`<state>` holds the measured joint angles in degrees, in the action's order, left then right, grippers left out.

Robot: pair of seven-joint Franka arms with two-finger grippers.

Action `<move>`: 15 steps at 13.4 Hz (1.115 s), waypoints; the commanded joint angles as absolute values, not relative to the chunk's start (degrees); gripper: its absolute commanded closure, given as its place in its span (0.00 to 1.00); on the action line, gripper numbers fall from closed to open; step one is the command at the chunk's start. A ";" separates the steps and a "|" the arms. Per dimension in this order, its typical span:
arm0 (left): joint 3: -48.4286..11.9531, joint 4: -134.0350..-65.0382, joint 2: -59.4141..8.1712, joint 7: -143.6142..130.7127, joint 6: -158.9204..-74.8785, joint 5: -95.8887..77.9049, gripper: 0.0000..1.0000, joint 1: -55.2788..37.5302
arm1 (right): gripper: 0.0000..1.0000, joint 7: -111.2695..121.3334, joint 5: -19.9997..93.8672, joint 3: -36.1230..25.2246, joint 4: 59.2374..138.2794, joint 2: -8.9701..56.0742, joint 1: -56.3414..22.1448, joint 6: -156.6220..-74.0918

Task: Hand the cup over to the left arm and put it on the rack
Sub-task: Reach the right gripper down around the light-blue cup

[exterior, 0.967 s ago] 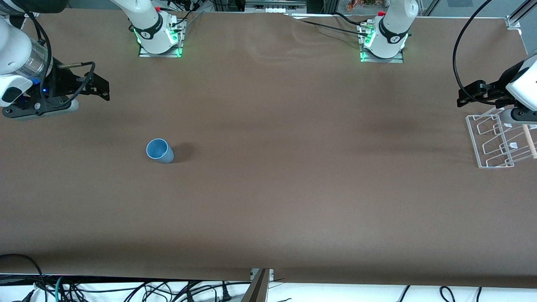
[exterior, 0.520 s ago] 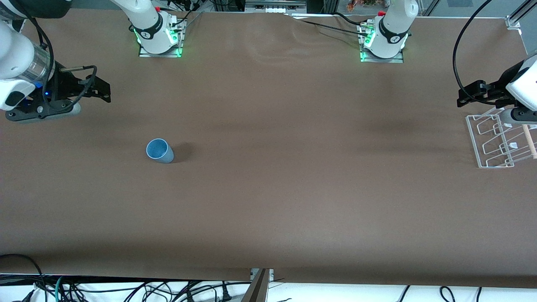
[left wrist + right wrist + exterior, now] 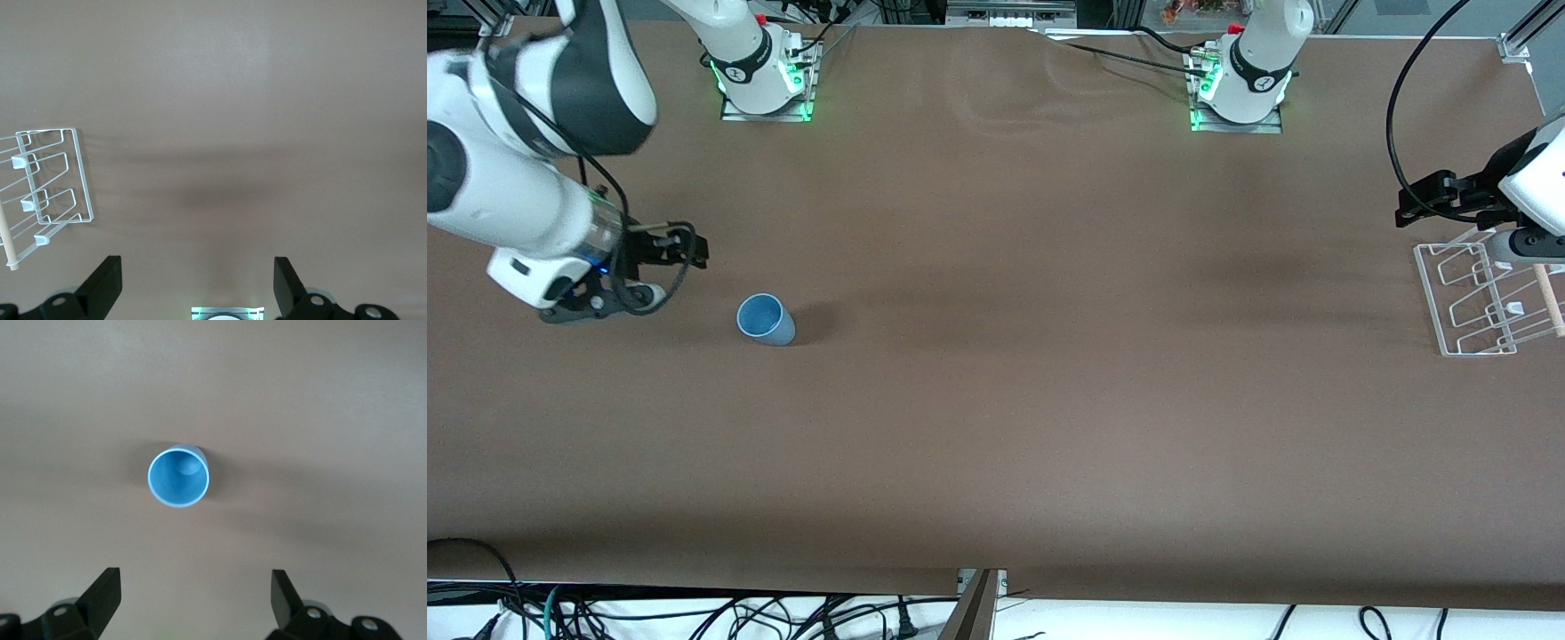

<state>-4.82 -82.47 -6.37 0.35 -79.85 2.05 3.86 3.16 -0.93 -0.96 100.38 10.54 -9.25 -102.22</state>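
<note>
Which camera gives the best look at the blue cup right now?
The right wrist view: the cup fills mid-frame, upright, mouth open toward the camera. The front view shows it small on the table. The left wrist view misses it.

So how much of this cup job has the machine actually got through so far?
Nothing is finished yet. The small light-blue plastic cup stands upright on the brown table, untouched. In hand: the right gripper, fingers open, hangs near the cup at the right arm's end. Left to do: grasp it, pass it to the open left gripper, waiting by the white wire rack, which holds nothing.
</note>
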 commanded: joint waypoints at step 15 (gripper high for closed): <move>-4.92 -80.59 -7.65 -0.09 -78.84 -0.43 0.00 3.78 | 0.10 4.39 -0.88 -0.44 109.16 23.91 -8.35 -125.07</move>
